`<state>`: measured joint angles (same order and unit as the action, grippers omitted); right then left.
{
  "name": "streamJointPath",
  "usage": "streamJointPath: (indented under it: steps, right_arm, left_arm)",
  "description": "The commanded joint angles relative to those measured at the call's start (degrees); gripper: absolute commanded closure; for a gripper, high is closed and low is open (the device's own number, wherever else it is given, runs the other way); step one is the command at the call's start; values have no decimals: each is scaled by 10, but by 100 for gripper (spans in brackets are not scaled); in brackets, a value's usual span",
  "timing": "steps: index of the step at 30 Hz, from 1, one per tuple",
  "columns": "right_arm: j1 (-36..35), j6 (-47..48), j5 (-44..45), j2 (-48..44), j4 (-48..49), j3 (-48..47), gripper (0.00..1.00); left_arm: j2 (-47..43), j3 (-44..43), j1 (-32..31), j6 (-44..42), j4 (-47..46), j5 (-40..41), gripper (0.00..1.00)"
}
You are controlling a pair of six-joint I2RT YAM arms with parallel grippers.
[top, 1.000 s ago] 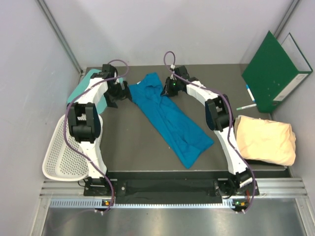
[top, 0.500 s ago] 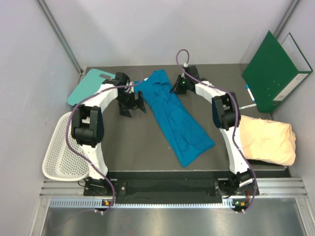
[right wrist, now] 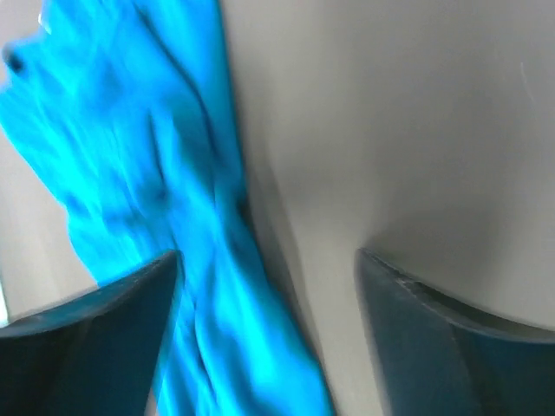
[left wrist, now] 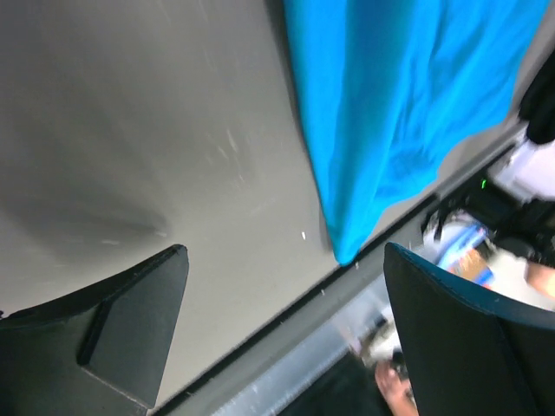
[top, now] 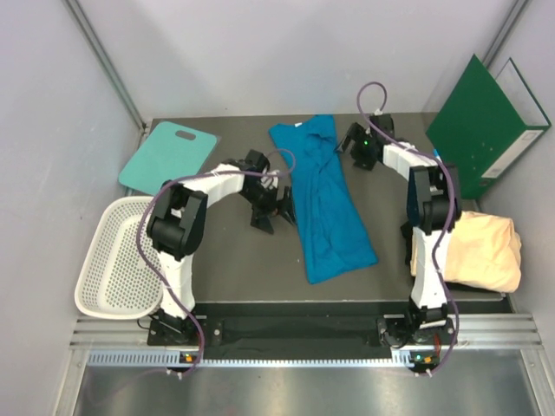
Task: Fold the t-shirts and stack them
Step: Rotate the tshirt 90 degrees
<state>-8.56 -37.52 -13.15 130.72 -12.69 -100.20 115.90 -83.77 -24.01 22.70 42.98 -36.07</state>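
Blue t-shirt (top: 325, 204) between open left tool (top: 277, 211), right tool (top: 350, 144).

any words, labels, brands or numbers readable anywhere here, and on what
None can be read in any view.
The blue t-shirt, cream t-shirt and green folder show no legible print.
A colourful patch in the left wrist view is too blurred to read.

Our left arm (top: 176, 227) bends at the elbow and its forearm runs toward 3 o'clock, the left gripper (top: 274, 211) spread wide and empty. Our right arm (top: 431, 212) stretches toward 12 o'clock, the right gripper (top: 356, 149) turned toward 9 o'clock, its fingers parted and holding nothing.
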Motion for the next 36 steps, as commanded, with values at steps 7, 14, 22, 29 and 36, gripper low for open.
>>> streamJointPath:
  steps: [7,14,22,29,36]
  right_arm:
    - [36,42,9,-301,-59,270,1]
    - [81,60,-48,-477,-117,359,0]
    - [135,89,-87,-566,-161,396,0]
    - [135,108,-129,-610,-181,442,0]
    - [135,135,-153,-630,-196,498,0]
  left_arm:
    - [4,82,-88,79,-44,-67,19]
    - [-2,128,-161,159,-54,-28,34]
    - [-8,191,-230,259,-143,27,42]
    - [1,186,-236,296,-185,116,68]
    - [-8,175,-236,274,-118,169,100]
